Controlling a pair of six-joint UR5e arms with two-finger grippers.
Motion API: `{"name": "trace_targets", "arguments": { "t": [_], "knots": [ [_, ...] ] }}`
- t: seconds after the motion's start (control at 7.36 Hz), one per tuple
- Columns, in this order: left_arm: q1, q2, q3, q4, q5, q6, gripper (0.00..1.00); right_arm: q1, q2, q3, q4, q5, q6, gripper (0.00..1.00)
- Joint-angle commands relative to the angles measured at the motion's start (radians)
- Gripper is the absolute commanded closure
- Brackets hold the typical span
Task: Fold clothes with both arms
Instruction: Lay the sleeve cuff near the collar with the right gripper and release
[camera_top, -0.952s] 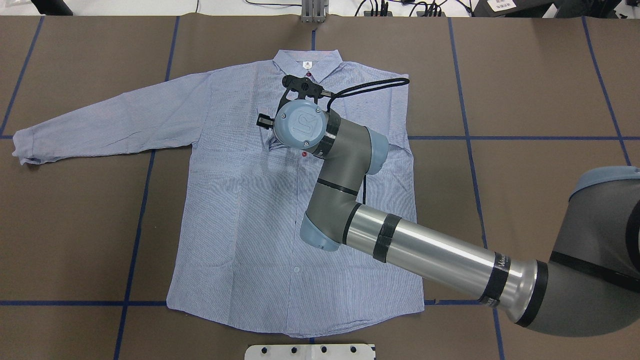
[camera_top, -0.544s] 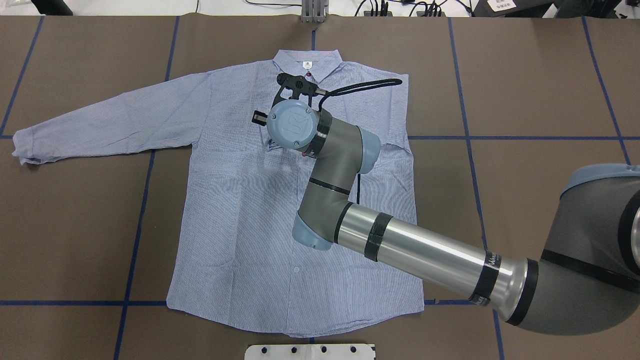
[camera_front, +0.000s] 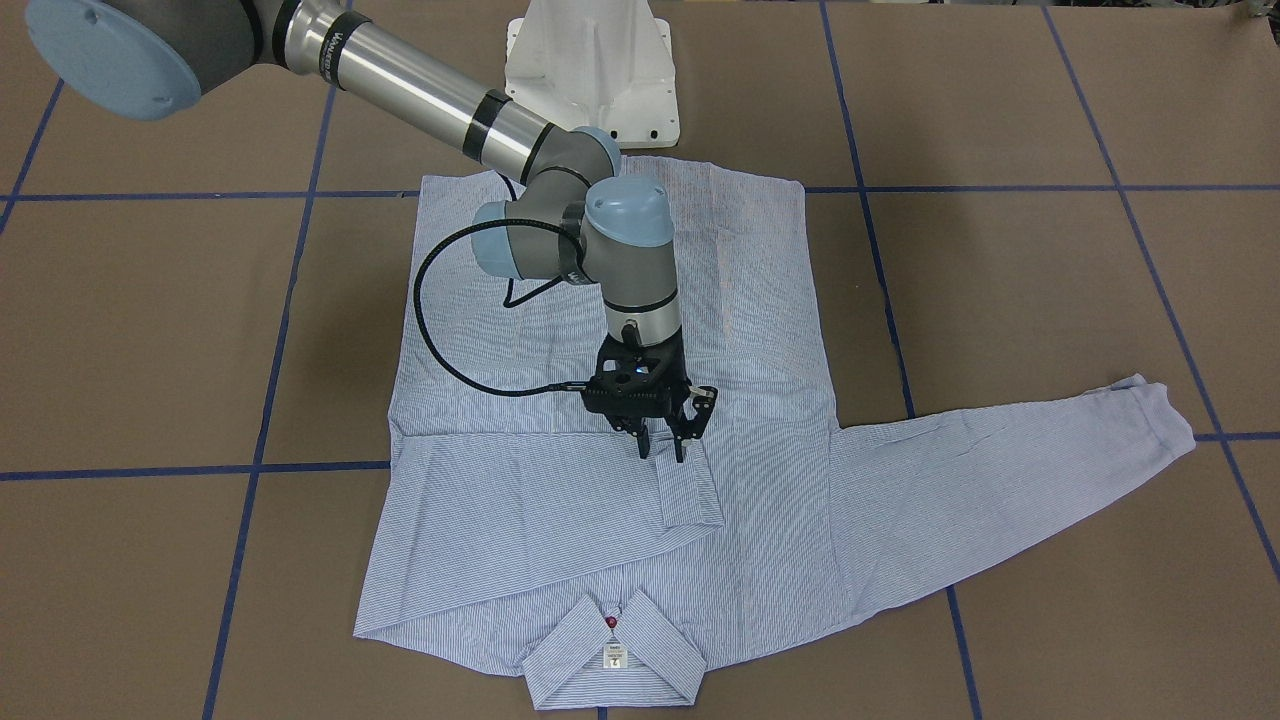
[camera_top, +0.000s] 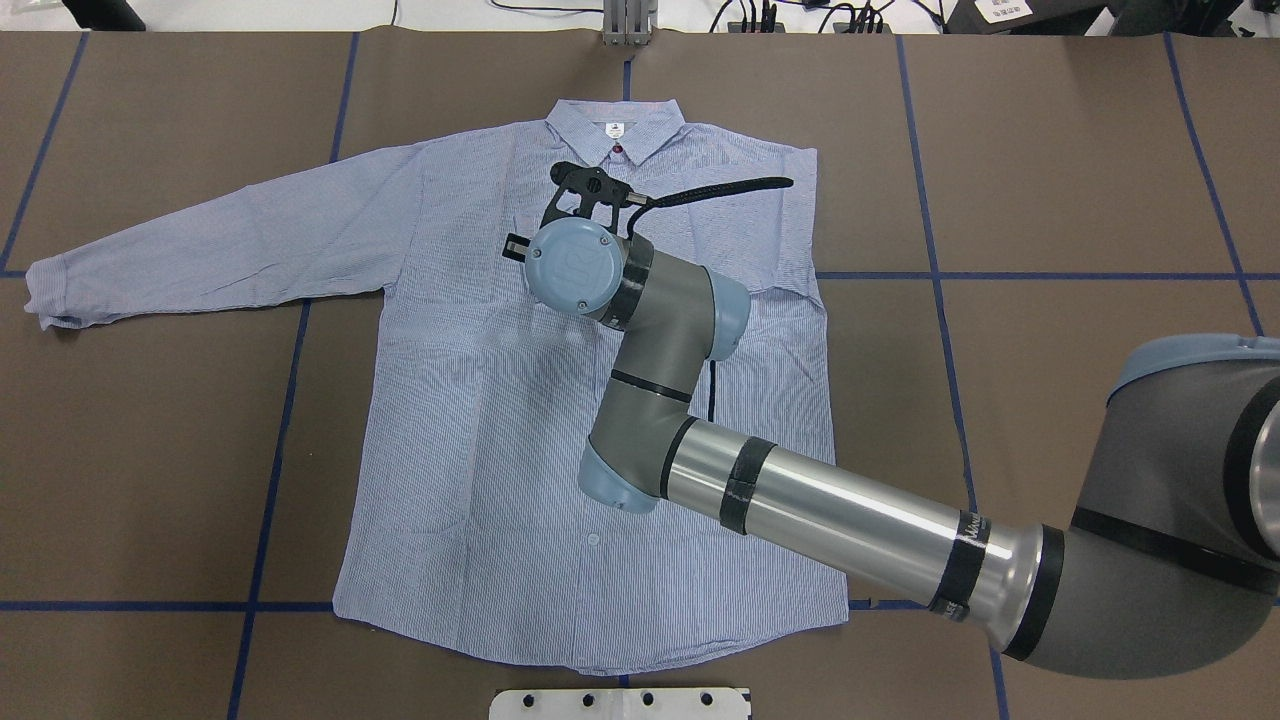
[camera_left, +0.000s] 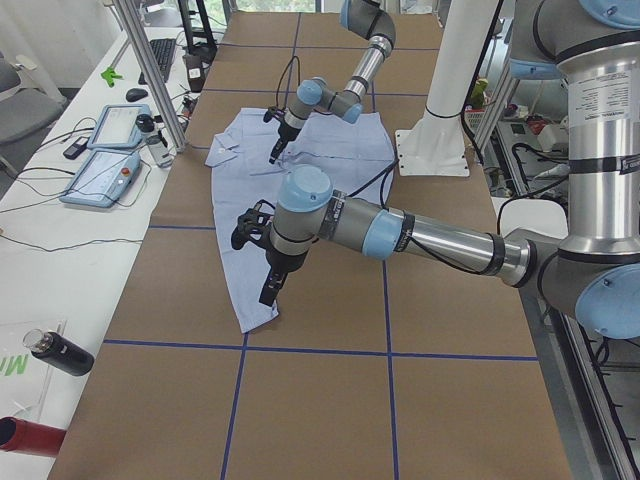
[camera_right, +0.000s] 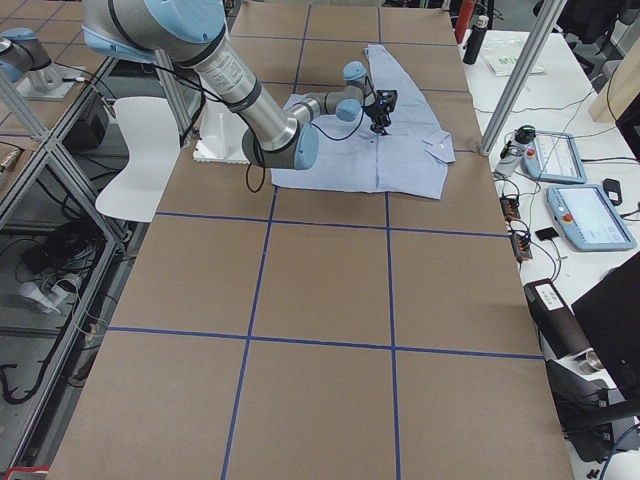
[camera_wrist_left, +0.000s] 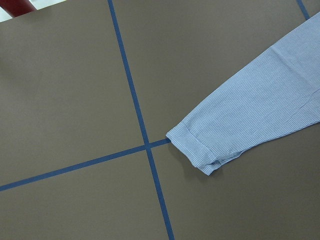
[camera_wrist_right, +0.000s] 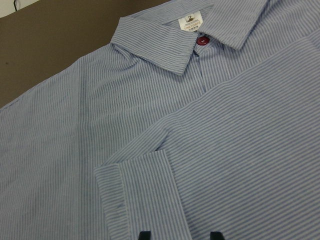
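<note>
The striped shirt (camera_top: 480, 420) lies flat and buttoned, collar (camera_top: 615, 125) away from the robot. One sleeve is folded across the chest, with its cuff (camera_front: 690, 495) near the placket. The other sleeve lies stretched out, and its cuff (camera_top: 50, 300) also shows in the left wrist view (camera_wrist_left: 197, 147). My right gripper (camera_front: 662, 447) hovers just above the folded cuff (camera_wrist_right: 135, 195), open and empty. My left gripper (camera_left: 268, 292) shows only in the exterior left view, above the outstretched cuff. I cannot tell whether it is open or shut.
The white pedestal base (camera_front: 590, 70) stands at the robot's edge, just behind the shirt's hem. Blue tape lines (camera_top: 270, 480) cross the brown table. A metal post (camera_top: 625, 25) stands at the far edge. Control tablets (camera_left: 100, 165) and a bottle (camera_left: 55, 352) lie on the side bench.
My right wrist and gripper have moved a little to the left over the chest in the overhead view. The shirt has not moved.
</note>
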Motion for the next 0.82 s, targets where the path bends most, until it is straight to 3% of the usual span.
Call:
{"name": "trace_targets", "arguments": {
  "t": [0.0,0.27,0.54,0.68],
  "knots": [
    [0.000,0.000,0.002,0.000,0.000,0.000,0.00,-0.001,0.021,-0.001,-0.001,0.000,0.022,1.00],
    [0.000,0.002,0.002,0.000,0.000,0.002,0.00,-0.002,0.054,0.002,-0.007,0.000,0.011,1.00],
    [0.000,0.002,0.005,0.000,0.000,0.002,0.00,-0.009,0.107,0.010,-0.099,-0.004,-0.049,1.00],
    [0.000,0.002,0.005,0.000,0.000,0.002,0.00,-0.029,0.108,0.007,-0.099,-0.064,-0.052,0.87]
  ]
}}
